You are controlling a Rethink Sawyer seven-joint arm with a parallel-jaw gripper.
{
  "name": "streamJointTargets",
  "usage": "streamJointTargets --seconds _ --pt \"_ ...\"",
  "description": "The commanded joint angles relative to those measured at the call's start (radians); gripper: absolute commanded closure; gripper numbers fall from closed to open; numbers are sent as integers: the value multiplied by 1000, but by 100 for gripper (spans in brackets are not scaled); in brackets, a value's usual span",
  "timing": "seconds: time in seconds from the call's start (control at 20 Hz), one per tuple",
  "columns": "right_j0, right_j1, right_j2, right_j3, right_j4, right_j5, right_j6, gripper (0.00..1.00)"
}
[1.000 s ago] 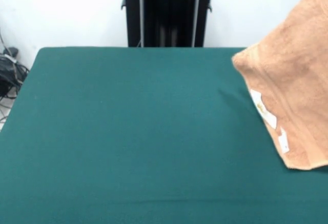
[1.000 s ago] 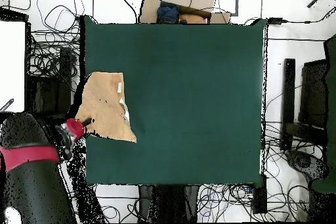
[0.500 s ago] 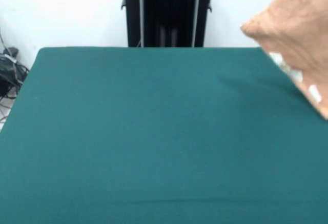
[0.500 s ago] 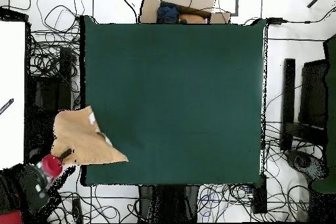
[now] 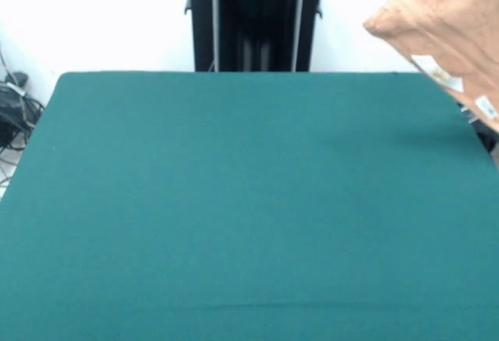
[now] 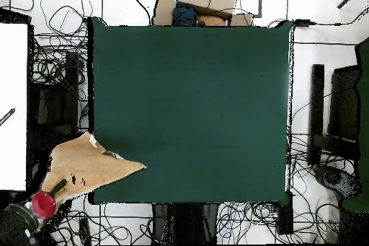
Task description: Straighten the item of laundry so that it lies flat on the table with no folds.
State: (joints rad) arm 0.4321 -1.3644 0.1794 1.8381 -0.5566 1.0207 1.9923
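- Since a second ago the towel [image 6: 85,165] has swung off the table's side toward the robot-base corner; only one pointed corner now overlaps the green.
- Front view: towel [image 5: 456,25] hangs in the air at the upper right, past the table's far right corner, white labels [image 5: 438,72] on its lower edge.
- Gripper [image 6: 45,203] sits off the table at the towel's outer corner. Cloth seems to hang from it, so probably pinched, but how far the claw is closed can't be made out.
- Table [image 5: 234,200] has almost none of the towel on it.
- Step, as I judge: carrying or swinging the lifted towel, not yet laid down.
- Next: bring it back over the table middle, drag it down flat, then release.
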Motion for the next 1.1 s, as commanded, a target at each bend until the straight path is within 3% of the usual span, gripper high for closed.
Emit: streamJointTargets --seconds 0.05,0.45,0.95,1.1 --pt "37 -8 -74 118 -19 65 282 100" --pt "105 39 -98 84 -59 150 339 100" --pt "176 58 -176 102 -100 -57 528 100" --pt "187 64 -185 104 -108 -68 540 100"
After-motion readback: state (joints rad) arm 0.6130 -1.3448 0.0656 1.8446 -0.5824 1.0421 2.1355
